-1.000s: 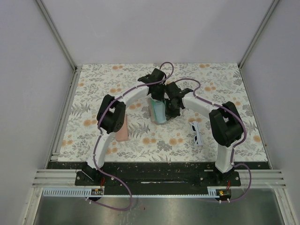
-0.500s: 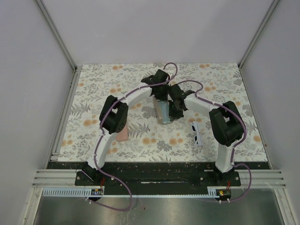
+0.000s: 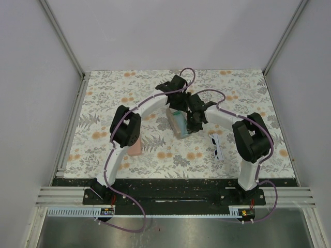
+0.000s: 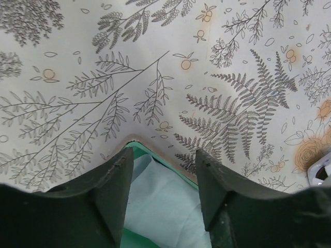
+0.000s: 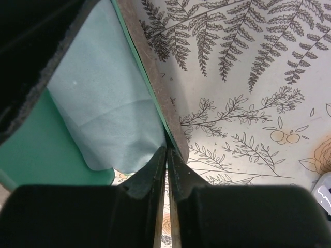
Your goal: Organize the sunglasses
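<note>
Top view: you're bringing both arms over the open case (image 3: 179,125). The white sunglasses (image 3: 217,146) are lying off to the right of your right gripper (image 3: 192,124).

Left wrist: your left gripper (image 4: 163,186) is hanging with its fingers spread, and the cloth (image 4: 155,212) is sitting between them.

Right wrist: the fingers are pressing together, seemingly pinching the case rim. Tugging it risks tipping the case, and that cloth is filling the space the sunglasses need.

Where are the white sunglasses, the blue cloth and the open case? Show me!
white sunglasses (image 3: 217,146), top external view, middle of the frame.
blue cloth (image 5: 103,98), right wrist view, middle of the cloth.
open case (image 5: 149,77), right wrist view, on its brown rim.
</note>
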{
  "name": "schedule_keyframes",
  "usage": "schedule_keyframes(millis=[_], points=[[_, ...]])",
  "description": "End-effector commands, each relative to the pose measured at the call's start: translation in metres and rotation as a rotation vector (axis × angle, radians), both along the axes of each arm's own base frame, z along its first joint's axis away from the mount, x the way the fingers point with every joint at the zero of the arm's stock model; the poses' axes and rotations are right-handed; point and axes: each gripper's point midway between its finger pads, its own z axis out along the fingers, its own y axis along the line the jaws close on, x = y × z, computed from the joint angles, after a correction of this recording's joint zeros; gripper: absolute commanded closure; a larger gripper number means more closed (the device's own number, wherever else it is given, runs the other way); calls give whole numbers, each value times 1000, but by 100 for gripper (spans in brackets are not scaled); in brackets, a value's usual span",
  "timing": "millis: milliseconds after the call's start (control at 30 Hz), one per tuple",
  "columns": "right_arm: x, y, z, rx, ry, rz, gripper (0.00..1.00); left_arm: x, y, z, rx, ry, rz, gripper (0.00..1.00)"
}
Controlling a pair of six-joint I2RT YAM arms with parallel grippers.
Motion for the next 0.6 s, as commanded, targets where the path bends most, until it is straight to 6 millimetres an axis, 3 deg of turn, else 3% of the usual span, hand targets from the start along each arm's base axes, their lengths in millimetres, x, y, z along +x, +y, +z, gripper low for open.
schedule_keyframes(millis=[0, 133, 300, 567], points=[[-5, 0, 11, 40, -10, 0, 87, 12, -12, 73, -82, -118, 8, 41], [-13, 2, 8, 73, 5, -6, 87, 14, -6, 96, -92, -148, 36, 34], [-23, 4, 5, 111, 17, -11, 87, 7, -5, 120, -128, -148, 47, 33], [-39, 2, 5, 149, 24, -15, 86, -12, 17, 184, -255, -173, 143, 25]])
